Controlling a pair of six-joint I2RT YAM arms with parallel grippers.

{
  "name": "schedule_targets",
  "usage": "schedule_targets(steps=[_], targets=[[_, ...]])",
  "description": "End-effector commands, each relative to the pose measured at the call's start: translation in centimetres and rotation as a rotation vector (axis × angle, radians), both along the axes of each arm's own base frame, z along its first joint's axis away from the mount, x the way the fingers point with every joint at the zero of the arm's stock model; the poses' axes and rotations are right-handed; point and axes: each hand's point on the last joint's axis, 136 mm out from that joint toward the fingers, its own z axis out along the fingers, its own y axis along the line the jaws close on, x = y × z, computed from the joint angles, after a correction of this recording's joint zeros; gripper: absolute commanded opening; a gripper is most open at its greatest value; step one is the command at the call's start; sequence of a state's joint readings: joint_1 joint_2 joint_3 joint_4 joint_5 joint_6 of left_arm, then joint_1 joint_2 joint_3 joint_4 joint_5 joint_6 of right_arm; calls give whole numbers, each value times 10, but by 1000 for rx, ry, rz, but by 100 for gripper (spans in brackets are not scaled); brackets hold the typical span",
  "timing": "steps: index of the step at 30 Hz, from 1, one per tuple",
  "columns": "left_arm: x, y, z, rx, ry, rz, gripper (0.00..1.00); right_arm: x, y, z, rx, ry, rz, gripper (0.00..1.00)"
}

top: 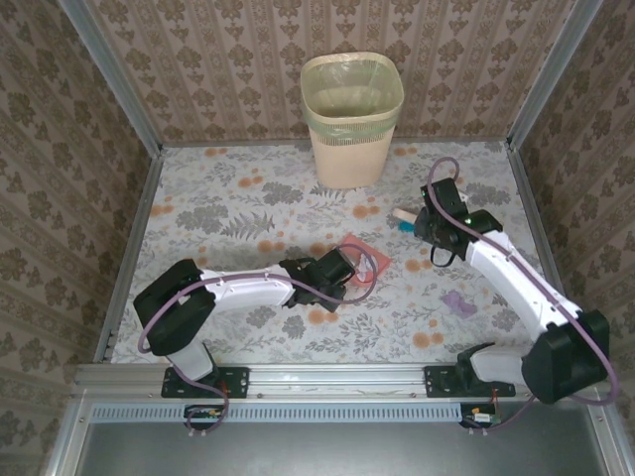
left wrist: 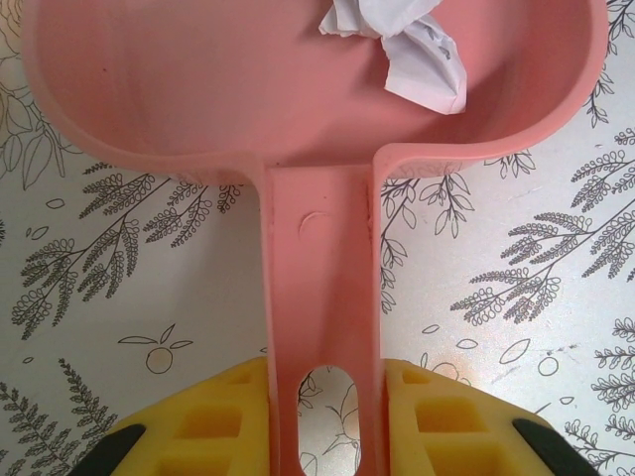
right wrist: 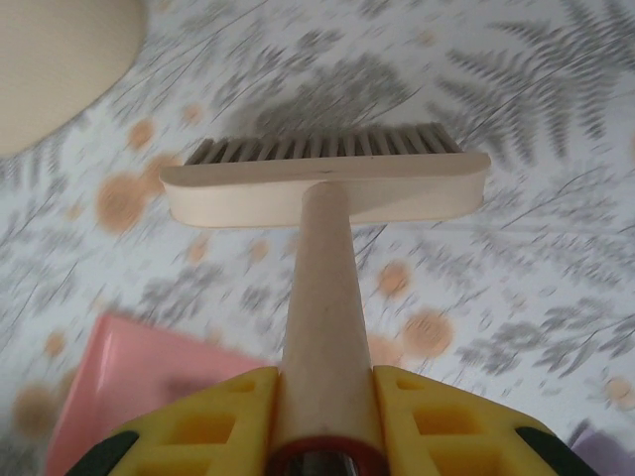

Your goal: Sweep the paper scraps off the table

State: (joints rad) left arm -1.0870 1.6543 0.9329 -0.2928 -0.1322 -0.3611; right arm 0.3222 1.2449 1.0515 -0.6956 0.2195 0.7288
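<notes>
My left gripper (top: 335, 272) (left wrist: 322, 421) is shut on the handle of the pink dustpan (top: 365, 258) (left wrist: 298, 109), which lies flat on the table (top: 228, 213). A crumpled white paper scrap (left wrist: 412, 50) rests inside the pan. My right gripper (top: 434, 226) (right wrist: 325, 421) is shut on the cream handle of a small brush (top: 402, 214) (right wrist: 327, 188), held above the cloth just right of the pan, bristles pointing away. A teal bit (top: 406, 227) shows beside the brush head. A lilac scrap (top: 458, 302) lies on the cloth near the right arm.
A cream waste bin (top: 352, 119) (right wrist: 60, 59) with a green liner stands at the back centre of the table. Brown patterned walls and aluminium rails close in the left, back and right sides. The dustpan's corner (right wrist: 139, 387) shows in the right wrist view.
</notes>
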Motion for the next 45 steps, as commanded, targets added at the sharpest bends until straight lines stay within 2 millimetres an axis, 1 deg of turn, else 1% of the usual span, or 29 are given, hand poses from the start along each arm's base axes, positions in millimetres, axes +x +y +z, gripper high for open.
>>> schedule_targets(steps=[1,3,5,6,8,10,13,16,18,20,22,25,27,29,31,34,38,40,43,45], targets=[[-12,7,-13,74,39,-42,0,-29,24,10,94,15,109,0],[-12,7,-14,74,41,-42,0,-39,32,22,160,-26,137,0],[-13,6,-14,74,44,-44,0,-45,33,41,200,-93,154,0],[-13,6,-14,73,43,-44,0,-46,31,48,199,-120,150,0],[-13,5,-14,72,46,-46,0,-47,17,61,147,-174,120,0],[-14,5,-14,70,47,-47,0,-47,1,66,82,-197,74,0],[-14,5,-14,73,47,-47,0,-41,-14,66,-26,-193,38,0],[-15,5,-14,74,45,-49,0,-32,-31,58,-166,-151,5,0],[-14,5,-13,73,44,-48,0,-23,-36,50,-241,-119,-3,0],[-15,5,-15,76,46,-48,0,-13,-36,39,-279,-84,0,0],[-15,5,-15,76,48,-49,0,-5,-31,28,-286,-56,13,0],[-15,5,-16,78,52,-50,0,6,-18,11,-271,-16,57,0],[-16,5,-15,77,51,-51,0,8,-9,1,-259,15,85,0],[-15,6,-15,78,48,-49,0,5,2,-6,-245,38,132,0],[-15,6,-15,79,47,-48,0,-2,13,-10,-235,53,184,0],[-14,6,-15,80,46,-48,0,-19,29,-13,-249,88,263,0],[-14,6,-15,80,44,-46,0,-41,44,-8,-289,110,343,0],[-13,6,-14,78,42,-44,0,-50,54,-5,-268,101,376,0],[-12,6,-14,75,41,-41,0,-65,74,-7,-207,104,444,0],[-12,6,-14,70,42,-42,0,-71,82,-6,-186,101,465,0]])
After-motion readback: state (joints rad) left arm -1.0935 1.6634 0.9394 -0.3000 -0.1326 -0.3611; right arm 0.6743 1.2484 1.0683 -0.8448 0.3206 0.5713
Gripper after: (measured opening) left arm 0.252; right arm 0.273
